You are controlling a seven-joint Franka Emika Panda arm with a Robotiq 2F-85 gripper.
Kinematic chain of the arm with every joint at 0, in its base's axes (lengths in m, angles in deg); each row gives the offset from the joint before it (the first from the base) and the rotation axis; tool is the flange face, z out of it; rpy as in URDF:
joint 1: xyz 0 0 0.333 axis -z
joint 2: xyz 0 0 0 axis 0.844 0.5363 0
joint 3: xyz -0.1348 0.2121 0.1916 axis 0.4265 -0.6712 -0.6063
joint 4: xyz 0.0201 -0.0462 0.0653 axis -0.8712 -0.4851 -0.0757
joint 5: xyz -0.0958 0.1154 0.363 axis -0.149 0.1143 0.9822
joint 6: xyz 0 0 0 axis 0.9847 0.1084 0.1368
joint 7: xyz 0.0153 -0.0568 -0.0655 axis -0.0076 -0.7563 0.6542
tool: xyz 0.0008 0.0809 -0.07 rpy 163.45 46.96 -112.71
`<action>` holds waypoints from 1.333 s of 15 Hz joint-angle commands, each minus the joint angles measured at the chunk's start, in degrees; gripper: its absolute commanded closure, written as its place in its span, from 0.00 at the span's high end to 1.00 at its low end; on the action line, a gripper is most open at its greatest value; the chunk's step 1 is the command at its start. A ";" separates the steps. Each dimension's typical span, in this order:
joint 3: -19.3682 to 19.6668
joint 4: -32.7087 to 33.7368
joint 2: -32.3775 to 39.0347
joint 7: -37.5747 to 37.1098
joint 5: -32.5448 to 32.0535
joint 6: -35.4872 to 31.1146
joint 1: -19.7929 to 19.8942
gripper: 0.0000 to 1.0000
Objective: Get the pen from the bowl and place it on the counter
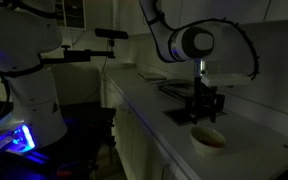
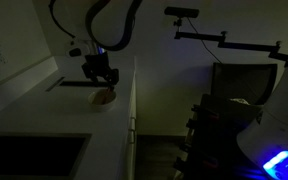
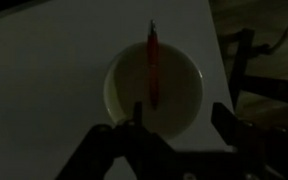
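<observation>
A red pen point(image 3: 152, 68) lies in a pale round bowl point(image 3: 184, 95) on the white counter, its far end sticking past the bowl's rim. In the wrist view my gripper point(image 3: 179, 118) is open and empty, its two dark fingers above the bowl's near edge. In both exterior views the gripper point(image 1: 204, 108) point(image 2: 100, 80) hangs just above the bowl point(image 1: 209, 139) point(image 2: 104, 98). The pen is small but can just be made out there.
The room is dim. The counter point(image 1: 154, 110) runs along a wall, with a dark cooktop or sink recess point(image 1: 179, 88) behind the gripper and a sink point(image 2: 34, 158) at one end. The counter's edge point(image 3: 216, 40) lies close beside the bowl. A camera arm point(image 2: 219, 40) stands off the counter.
</observation>
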 commanded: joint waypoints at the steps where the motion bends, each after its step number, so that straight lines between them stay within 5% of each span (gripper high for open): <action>1: -1.04 1.80 2.49 2.55 0.97 -1.15 1.30 0.84; 7: -1.42 5.89 7.77 3.86 0.88 -0.50 1.91 0.79; 11: -1.65 9.07 11.07 4.72 0.91 -0.26 2.88 0.60; 15: -1.78 11.74 13.84 7.07 1.01 0.79 3.65 0.60; 20: -1.20 13.19 15.36 8.32 0.10 1.10 3.52 0.17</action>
